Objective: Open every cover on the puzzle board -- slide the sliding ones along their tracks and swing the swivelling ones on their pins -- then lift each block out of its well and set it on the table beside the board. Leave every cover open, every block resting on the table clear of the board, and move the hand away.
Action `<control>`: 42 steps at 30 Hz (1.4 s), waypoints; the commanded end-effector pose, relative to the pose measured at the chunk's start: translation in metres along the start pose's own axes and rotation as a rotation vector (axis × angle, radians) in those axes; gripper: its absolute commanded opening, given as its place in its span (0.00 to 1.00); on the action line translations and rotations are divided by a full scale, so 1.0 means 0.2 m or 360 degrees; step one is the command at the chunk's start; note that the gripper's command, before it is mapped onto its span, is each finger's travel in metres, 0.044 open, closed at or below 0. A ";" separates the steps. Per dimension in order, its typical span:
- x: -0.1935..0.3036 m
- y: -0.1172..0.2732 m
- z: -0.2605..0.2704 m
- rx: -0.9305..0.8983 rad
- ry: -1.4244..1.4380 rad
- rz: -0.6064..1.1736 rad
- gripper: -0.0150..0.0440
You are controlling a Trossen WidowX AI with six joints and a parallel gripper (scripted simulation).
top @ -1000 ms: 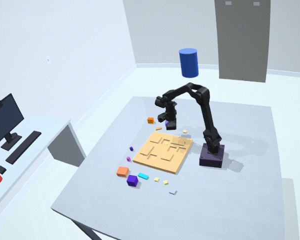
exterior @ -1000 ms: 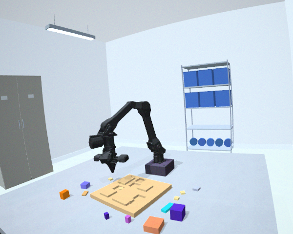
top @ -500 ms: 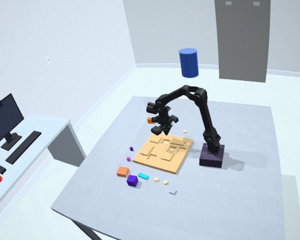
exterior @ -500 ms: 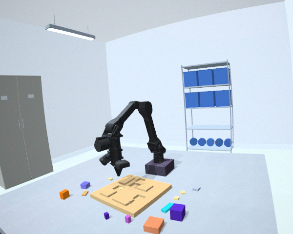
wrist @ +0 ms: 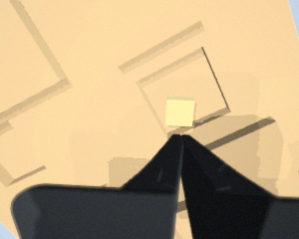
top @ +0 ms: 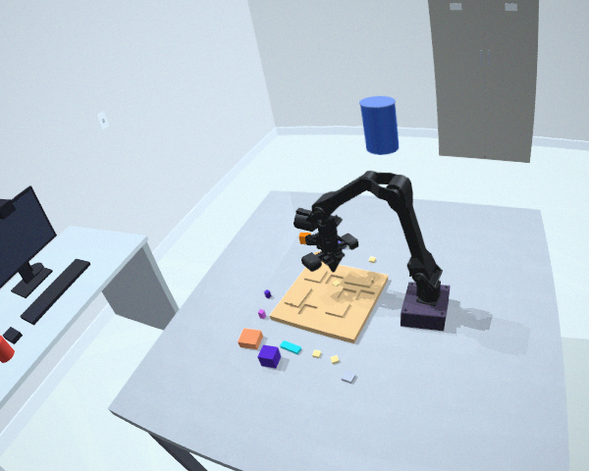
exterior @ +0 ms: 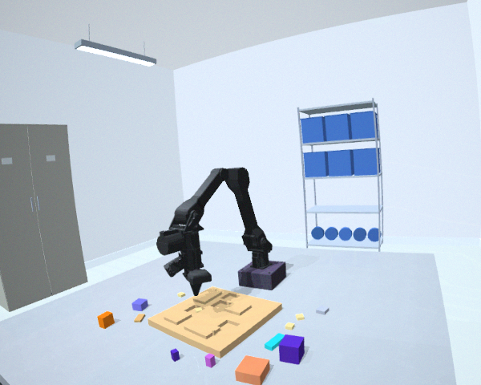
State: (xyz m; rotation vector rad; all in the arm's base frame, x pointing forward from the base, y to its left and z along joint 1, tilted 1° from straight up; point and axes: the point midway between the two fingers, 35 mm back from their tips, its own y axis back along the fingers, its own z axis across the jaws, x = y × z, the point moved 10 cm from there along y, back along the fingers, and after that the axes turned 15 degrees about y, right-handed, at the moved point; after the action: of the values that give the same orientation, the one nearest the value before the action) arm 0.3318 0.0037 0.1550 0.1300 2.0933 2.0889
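Wrist view shows a small pale-yellow block (top: 336, 283) (exterior: 198, 309) (wrist: 179, 112) on the tan puzzle board (top: 312, 324) (exterior: 220, 346) (wrist: 90, 30), just beyond the black gripper (top: 334, 268) (exterior: 196, 293) (wrist: 179, 142), whose pincer is fully closed, grasping nothing, above the grey table (top: 437, 395) (exterior: 369, 289).

We count one board (top: 315, 324) (exterior: 248, 321) (wrist: 90, 30) at the middle of the top frame, four pale yellow blocks (top: 316, 353) (exterior: 289, 326) (wrist: 179, 112), two orange ones (top: 250, 338) (exterior: 252, 370) and one cyan slab (top: 290, 346) (exterior: 274, 342) at lower centre.
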 end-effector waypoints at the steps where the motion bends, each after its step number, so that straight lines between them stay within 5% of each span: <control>1: 0.01 -0.11 0.00 0.0011 -0.0007 0.0032 0.25; 42: -0.04 -0.26 -0.02 0.0012 -0.0007 0.0031 0.25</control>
State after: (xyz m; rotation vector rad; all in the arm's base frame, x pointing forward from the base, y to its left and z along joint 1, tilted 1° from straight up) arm 0.3386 -0.0008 0.1058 0.1550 2.0995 2.0901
